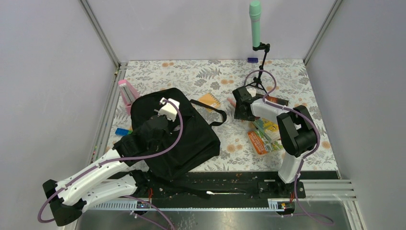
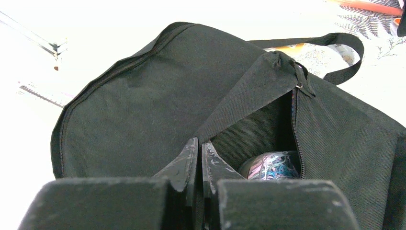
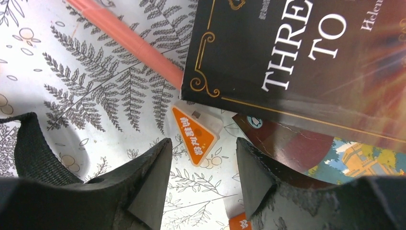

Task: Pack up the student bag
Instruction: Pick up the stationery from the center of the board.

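The student bag [image 1: 191, 139] is a large black backpack lying left of the table's centre. My left gripper [image 1: 155, 128] rests on it. In the left wrist view the left gripper [image 2: 201, 143] is shut on the edge of the bag's fabric flap [image 2: 253, 86] and holds the zip opening apart. A ball of coloured bands [image 2: 273, 165] sits inside. My right gripper [image 1: 238, 111] is open and empty, low over the table. In the right wrist view the right gripper [image 3: 203, 143] points at an orange triangular packet [image 3: 198, 134], beside a dark book [image 3: 297, 62] and a pink pen [image 3: 124, 40].
An orange pad [image 1: 209, 100] lies by the bag strap [image 1: 215, 115]. Orange and green items [image 1: 261, 136] lie under the right arm. A pink item [image 1: 127, 93] and a blue item [image 1: 123, 131] lie left of the bag. A microphone stand [image 1: 258, 72] stands at the back.
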{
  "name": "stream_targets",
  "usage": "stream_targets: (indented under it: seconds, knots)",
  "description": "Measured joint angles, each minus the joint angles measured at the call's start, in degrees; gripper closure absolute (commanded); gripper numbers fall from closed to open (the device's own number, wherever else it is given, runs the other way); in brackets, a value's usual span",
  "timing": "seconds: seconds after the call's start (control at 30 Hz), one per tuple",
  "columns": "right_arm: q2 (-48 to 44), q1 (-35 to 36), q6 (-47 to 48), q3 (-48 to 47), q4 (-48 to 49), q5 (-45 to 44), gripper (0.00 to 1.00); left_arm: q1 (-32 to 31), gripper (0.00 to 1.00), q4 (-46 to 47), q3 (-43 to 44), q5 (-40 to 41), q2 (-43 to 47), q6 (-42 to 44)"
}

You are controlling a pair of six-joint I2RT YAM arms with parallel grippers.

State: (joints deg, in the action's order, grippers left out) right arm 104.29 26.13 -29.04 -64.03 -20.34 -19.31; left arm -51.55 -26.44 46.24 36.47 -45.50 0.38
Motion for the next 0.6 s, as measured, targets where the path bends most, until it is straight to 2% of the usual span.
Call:
stream_targets:
  seconds: [0.27,0.4,0.6]
  knots:
    - [2.5,-0.9,0.2,-2.5,-0.2,0.2,0.44,0.0,1.0,0.0,0.0,-0.3,0.0,0.0]
    - [3.5,-0.9,0.2,-3.3,-0.1,0.6,0.48,0.0,1.0,0.0,0.0,-0.3,0.0,0.0]
    - [3.6,-1.0,0.2,-3.4,-0.1,1.0,0.61,0.0,1.0,0.0,0.0,-0.4,-0.5,0.0]
